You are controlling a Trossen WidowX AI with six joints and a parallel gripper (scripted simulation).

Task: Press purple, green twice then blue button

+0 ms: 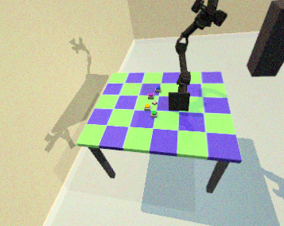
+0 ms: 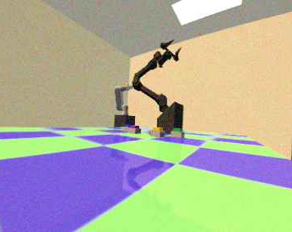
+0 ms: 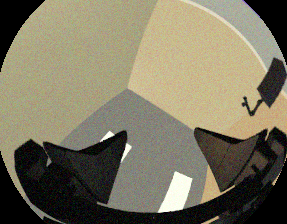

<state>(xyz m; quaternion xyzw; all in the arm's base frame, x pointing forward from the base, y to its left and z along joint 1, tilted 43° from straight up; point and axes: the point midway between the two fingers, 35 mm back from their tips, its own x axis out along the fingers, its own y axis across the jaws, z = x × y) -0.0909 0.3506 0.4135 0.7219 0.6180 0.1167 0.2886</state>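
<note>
The purple button [image 1: 150, 95] [image 2: 134, 127] stands on a small grey base, between the blue button [image 1: 158, 88] [image 2: 127, 126] and the orange one. The green button [image 1: 153, 113] [image 2: 177, 129] is the one nearest the front in the top view. My gripper [image 2: 176, 44] [image 3: 162, 133] is raised high above the table and points upward, away from all the buttons. Its two fingers are wide apart with nothing between them, so it is open. In the top view it is partly cut off by the top edge.
An orange button [image 1: 147, 107] [image 2: 158, 129] sits beside the green one. A tiny pinkish block [image 1: 154, 103] lies among the buttons. The arm's black base [image 1: 178, 102] stands to their right on the checkered table [image 1: 138, 139]. A grey arm [image 2: 119, 99] shows behind in the exterior view.
</note>
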